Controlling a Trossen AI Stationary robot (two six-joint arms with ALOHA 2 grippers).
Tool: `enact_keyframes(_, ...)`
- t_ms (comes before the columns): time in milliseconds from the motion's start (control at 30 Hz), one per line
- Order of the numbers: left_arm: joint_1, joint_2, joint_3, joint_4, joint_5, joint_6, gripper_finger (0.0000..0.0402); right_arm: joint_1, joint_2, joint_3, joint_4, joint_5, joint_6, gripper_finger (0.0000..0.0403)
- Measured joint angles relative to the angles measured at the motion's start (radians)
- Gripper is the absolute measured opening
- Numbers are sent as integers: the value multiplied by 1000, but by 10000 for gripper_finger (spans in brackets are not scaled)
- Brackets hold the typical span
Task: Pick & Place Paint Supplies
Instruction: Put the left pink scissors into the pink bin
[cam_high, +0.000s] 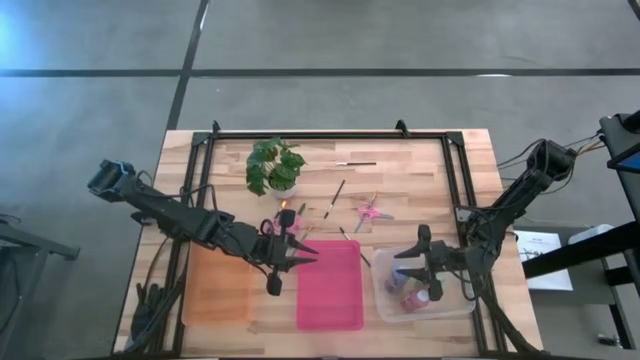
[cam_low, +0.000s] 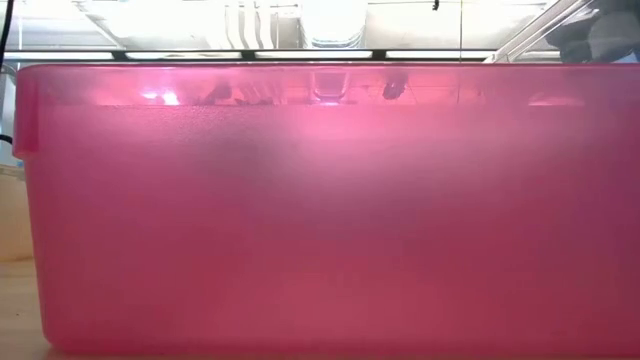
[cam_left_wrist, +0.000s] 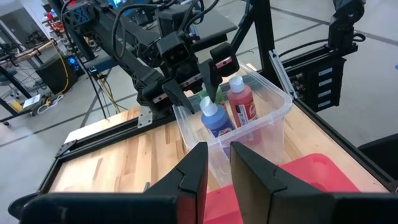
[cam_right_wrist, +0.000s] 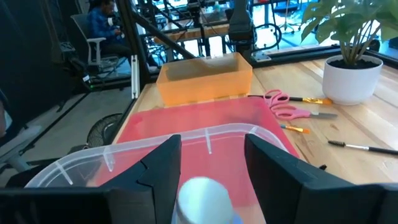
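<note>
- Currently my right gripper (cam_high: 420, 283) hangs over the clear bin (cam_high: 385, 300) at the table's right front; its fingers (cam_right_wrist: 163, 163) stand spread, with a bottle's white cap (cam_right_wrist: 204, 198) between them, and I cannot tell whether they touch it.
- From the left wrist view I see three bottles upright inside that bin: a blue one (cam_left_wrist: 215, 119), a red one (cam_left_wrist: 241, 103), and a green one (cam_left_wrist: 219, 94) mostly hidden behind them.
- My left gripper (cam_high: 273, 288) sits between the orange bin (cam_high: 216, 290) and the pink bin (cam_high: 330, 285), fingers (cam_left_wrist: 190, 175) nearly pressed together with only a narrow gap, nothing pinched.
- Pink scissors (cam_high: 371, 212) lie on the bare wood mid-table; a second pair (cam_high: 270, 226) lies just beside the left arm.
- Several thin brushes (cam_high: 336, 196) are scattered near the potted plant (cam_high: 274, 167), all outside the bins.
</note>
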Motion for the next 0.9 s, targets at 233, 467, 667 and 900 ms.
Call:
enact_keyframes(233,0,0,0,3,0,4,75,0,0,32,0,0,-34,172)
enact_keyframes(467,0,0,0,2,0,4,75,2,6,35,-4,-2,-29,173)
enact_keyframes(667,0,0,0,-1,0,4,75,10,7,35,-3,-15,-18,171)
enact_keyframes(900,0,0,0,0,0,4,75,45,7,54,-3,-15,-27,92)
